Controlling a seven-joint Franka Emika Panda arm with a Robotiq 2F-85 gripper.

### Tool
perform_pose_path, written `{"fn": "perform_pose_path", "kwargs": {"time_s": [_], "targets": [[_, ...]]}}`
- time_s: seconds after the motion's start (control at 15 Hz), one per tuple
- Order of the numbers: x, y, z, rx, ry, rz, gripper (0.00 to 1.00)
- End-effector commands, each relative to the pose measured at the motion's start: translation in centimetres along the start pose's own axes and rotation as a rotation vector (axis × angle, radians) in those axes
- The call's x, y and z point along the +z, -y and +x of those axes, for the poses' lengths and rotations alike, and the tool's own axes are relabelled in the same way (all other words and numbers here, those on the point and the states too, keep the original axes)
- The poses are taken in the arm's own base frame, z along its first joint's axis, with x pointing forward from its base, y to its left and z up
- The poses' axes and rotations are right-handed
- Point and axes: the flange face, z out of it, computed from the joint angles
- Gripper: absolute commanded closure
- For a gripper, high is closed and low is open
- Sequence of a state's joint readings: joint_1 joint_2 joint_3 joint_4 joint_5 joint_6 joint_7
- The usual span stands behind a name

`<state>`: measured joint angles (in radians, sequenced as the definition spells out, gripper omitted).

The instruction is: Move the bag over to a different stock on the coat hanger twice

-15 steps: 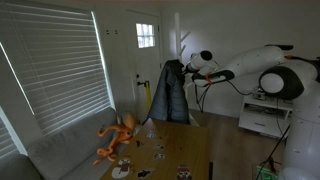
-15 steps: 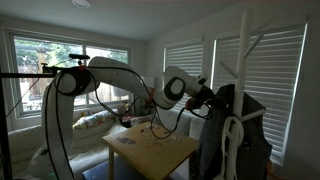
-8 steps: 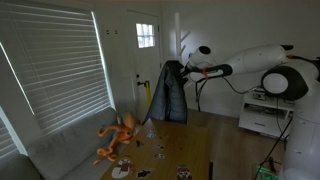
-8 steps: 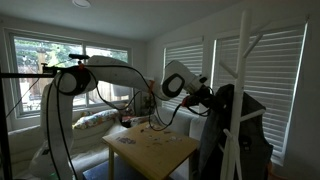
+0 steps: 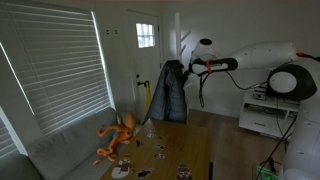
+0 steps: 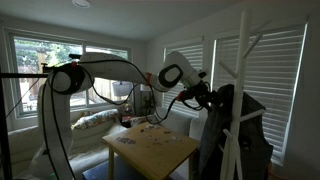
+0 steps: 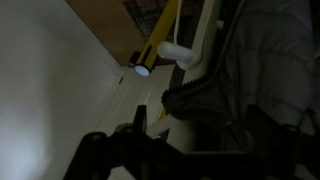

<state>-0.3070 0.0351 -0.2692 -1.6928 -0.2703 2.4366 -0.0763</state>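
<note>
The coat hanger [image 6: 243, 70] is a slim white pole with angled pegs near its top, also seen by the door in an exterior view [image 5: 179, 45]. Dark fabric [image 5: 170, 92] hangs from it, and I cannot tell the bag apart from the dark jacket there. My gripper [image 5: 188, 68] is at the upper edge of that dark mass in both exterior views [image 6: 208, 97]. In the wrist view the gripper [image 7: 198, 114] is open. Its two dark fingers [image 7: 140, 115] straddle zippered dark fabric [image 7: 250, 70] without pinching it, below a white peg [image 7: 185, 55].
A wooden table [image 6: 150, 148] with small items stands below the arm. An orange plush toy [image 5: 118, 135] lies on a grey couch [image 5: 60, 150] under the window blinds. A white cabinet [image 5: 262, 115] is behind the arm. A yellow object [image 7: 160, 40] leans near the pole.
The jaws have opened from nearly shut to wide, letting go of the dark fabric. The gripper has moved slightly sideways beside the hanger.
</note>
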Motion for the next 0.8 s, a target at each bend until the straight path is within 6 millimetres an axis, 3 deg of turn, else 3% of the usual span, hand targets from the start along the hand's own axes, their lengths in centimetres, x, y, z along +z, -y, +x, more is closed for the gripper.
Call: {"fn": "perform_pose_path", "kwargs": {"time_s": [0.0, 0.33, 0.73], "targets": [[-1.0, -1.3, -1.2, -0.003, 0.105, 0.003, 0.0], [-0.2, -2.6, -2.9, -0.013, 0.172, 0.005, 0.0], [4.6, -2.8, -6.2, -0.054, 0.192, 0.048, 0.0]]}}
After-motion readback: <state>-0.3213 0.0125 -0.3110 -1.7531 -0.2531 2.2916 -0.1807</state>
